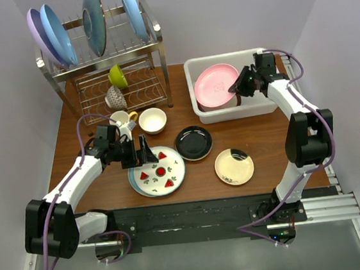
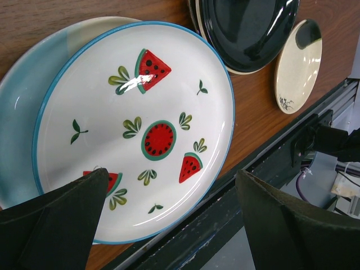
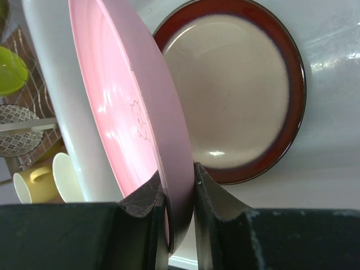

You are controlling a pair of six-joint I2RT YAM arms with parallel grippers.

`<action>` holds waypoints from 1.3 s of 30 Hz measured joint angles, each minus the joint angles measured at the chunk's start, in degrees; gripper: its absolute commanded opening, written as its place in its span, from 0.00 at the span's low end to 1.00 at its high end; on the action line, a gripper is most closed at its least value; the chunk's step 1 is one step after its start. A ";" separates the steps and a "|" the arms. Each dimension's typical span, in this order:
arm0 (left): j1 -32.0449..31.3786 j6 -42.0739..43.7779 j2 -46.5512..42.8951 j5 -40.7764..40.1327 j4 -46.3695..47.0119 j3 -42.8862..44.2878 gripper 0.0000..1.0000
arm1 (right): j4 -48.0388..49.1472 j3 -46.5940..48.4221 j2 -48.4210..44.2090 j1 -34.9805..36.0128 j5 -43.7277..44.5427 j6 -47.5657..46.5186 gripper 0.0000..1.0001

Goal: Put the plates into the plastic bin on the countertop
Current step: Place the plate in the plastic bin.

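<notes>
Pale grey walls around a reddish-brown wood-grain countertop (image 1: 264, 136). In the upper right of the top view, the white plastic bin (image 1: 192, 88), standing on the wood. Inside it, the pink plate (image 1: 215, 84), tipped up on edge rather than lying flat. Clamped on its rim, the right gripper (image 3: 179, 214), one finger against each face, jaws narrowed to the thickness of the plate. Behind the pink plate in the right wrist view, the maroon-rimmed cream plate (image 3: 236, 90), flat on the bin floor.

Left of centre, the left gripper (image 1: 148, 152), low over the upper-left edge of the watermelon plate (image 2: 146, 135). Spread wide, gripping nothing: one finger over the plate's face, the other out beyond its rim. Stacked directly under that plate, the teal-and-cream plate (image 2: 22, 101), showing as a crescent on the left. Just beside them to the right, the glossy black plate (image 1: 193, 142). Lower right of centre, apart from the others, the small cream plate (image 1: 234, 166) with a dark patch at its rim.

In the upper left, a steel wire rack (image 1: 143, 90) with large blue, lilac and teal plates upright on top. In front of the rack, a small cream bowl (image 1: 152, 120) and a mug (image 1: 122, 119) side by side
</notes>
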 measured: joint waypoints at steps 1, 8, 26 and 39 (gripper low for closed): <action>0.00 0.00 0.00 0.00 0.00 0.00 1.00 | -0.02 0.09 0.55 0.00 0.00 -0.09 0.00; 0.00 0.00 0.00 0.02 0.00 0.00 1.00 | -0.20 0.37 3.54 -0.02 -0.11 -0.63 0.00; 0.00 0.04 0.00 0.04 -0.02 0.00 1.00 | -1.31 2.54 8.66 -0.85 -1.75 -1.99 0.22; 0.00 0.02 0.00 0.24 -0.02 -0.04 1.00 | -3.45 3.76 9.40 -0.94 -4.42 -4.61 0.57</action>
